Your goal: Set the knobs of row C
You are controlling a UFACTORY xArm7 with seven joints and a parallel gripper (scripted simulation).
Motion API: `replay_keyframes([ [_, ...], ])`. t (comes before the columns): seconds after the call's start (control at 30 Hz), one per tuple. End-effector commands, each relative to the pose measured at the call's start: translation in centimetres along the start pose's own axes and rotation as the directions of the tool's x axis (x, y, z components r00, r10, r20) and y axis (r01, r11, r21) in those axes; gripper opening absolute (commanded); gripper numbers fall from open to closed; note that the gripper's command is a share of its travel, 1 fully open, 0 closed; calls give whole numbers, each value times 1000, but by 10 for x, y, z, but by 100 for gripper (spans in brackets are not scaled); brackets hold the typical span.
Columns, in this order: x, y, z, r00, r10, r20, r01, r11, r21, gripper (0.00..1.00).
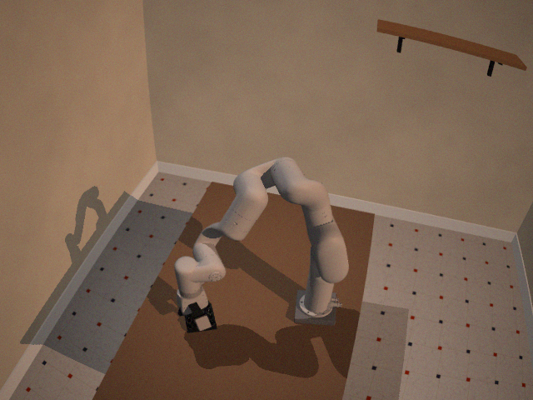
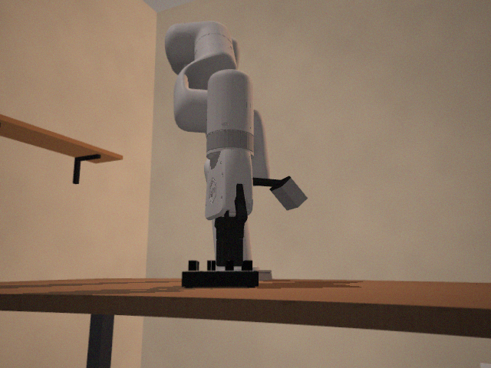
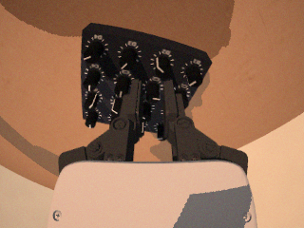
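Observation:
The black knob box [image 2: 219, 278] [image 3: 95, 32] [image 1: 211, 311] stands on its feet on the brown table [image 2: 357, 293] [image 1: 352, 258]. In the wrist view its knobs with white lines show in rows. My gripper [image 3: 152, 91] [image 2: 229, 261] is lowered straight down onto the box. Its two dark fingers stand narrowly apart, one on each side of a knob [image 3: 154, 85] in the second row from the top of the wrist view. I cannot read the knob's printed name. I see no squeeze on the knob. In the top view the wrist hides the fingers.
The arm's base [image 1: 315, 316] is bolted to the table to the right of the box. The grey wrist camera block [image 2: 288, 194] sticks out from the wrist. A wooden shelf [image 1: 451, 42] [image 2: 47, 138] hangs on the wall, far from the box.

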State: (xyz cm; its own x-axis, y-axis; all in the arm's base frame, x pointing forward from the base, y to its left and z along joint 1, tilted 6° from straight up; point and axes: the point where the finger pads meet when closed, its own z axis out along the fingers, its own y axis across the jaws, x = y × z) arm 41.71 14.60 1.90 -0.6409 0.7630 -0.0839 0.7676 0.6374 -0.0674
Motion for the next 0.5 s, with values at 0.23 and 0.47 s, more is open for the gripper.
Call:
replay_keyframes([
  [0.23, 0, 2, -2, 1000, 0, 1, 0, 1000, -4, 8],
  [0.47, 0, 2, -2, 1000, 0, 1, 0, 1000, -4, 8],
])
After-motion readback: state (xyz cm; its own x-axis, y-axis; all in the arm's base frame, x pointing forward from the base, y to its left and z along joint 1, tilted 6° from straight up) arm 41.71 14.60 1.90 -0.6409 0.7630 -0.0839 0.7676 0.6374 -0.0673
